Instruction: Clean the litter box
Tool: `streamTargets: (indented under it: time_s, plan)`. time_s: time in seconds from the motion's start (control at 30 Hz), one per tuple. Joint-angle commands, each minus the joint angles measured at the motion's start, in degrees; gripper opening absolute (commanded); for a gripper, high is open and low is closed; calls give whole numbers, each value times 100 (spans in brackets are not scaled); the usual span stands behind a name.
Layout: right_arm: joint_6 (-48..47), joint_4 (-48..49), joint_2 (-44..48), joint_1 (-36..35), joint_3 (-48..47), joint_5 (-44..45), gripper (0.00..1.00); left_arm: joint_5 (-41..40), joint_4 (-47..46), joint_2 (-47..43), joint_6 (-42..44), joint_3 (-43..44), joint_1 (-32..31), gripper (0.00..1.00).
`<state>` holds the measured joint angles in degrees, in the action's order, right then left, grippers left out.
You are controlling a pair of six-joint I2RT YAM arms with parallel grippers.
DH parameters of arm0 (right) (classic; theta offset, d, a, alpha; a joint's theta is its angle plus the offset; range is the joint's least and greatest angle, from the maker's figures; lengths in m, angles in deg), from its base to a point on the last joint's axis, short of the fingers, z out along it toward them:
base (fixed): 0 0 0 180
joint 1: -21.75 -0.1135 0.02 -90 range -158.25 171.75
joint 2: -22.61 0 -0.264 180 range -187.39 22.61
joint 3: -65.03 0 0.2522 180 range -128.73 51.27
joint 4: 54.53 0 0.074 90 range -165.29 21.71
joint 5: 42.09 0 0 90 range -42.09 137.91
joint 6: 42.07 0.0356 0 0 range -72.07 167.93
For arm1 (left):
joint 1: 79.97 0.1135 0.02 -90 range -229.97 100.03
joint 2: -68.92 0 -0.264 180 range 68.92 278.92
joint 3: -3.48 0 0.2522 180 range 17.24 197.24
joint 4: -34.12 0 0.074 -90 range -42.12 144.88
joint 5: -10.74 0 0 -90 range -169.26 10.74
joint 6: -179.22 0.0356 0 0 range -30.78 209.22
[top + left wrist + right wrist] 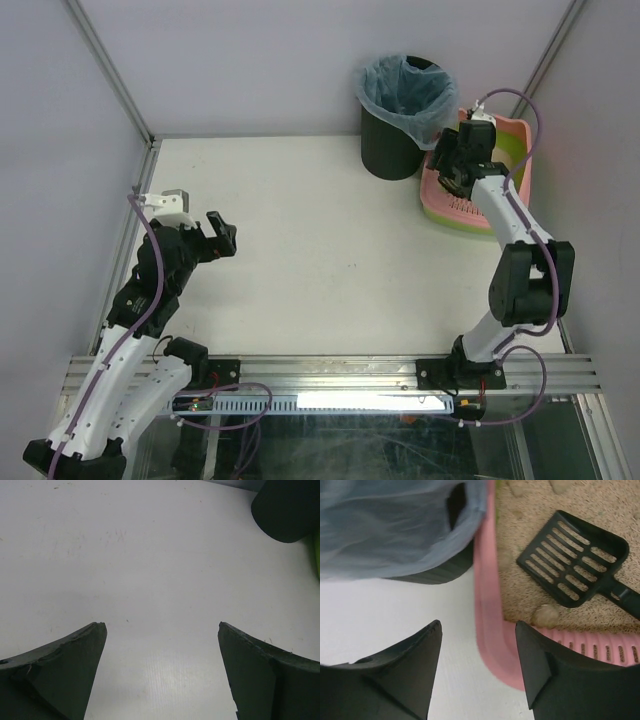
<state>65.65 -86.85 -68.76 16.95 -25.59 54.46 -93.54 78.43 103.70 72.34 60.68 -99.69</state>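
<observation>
Fingers of right gripper (pixel 477 627) spread empty over litter box (pixel 485 580) rim, scoop (pixel 575 557) at two o'clock; left gripper (pixel 162 625) likewise spread above tabletop (pixel 150 555).

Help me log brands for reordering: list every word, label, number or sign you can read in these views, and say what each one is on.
There is no readable text in any view.
The litter box, the scoop, the bin and its bag show no print, label or number.
</observation>
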Motion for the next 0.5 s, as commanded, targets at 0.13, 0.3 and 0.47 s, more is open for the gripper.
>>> streamTargets:
  time_s: [0.13, 0.3, 0.47]
  plan:
    - [125, 597, -960, 503, -486, -550, 60, 566, -178, 144, 167, 134, 421, 99]
    - [210, 894, -1371, 524, -479, -1218, 58, 704, -194, 208, 182, 126, 553, 99]
    - [344, 967, -1533, 530, -387, -1246, 49, 701, -192, 206, 188, 123, 572, 99]
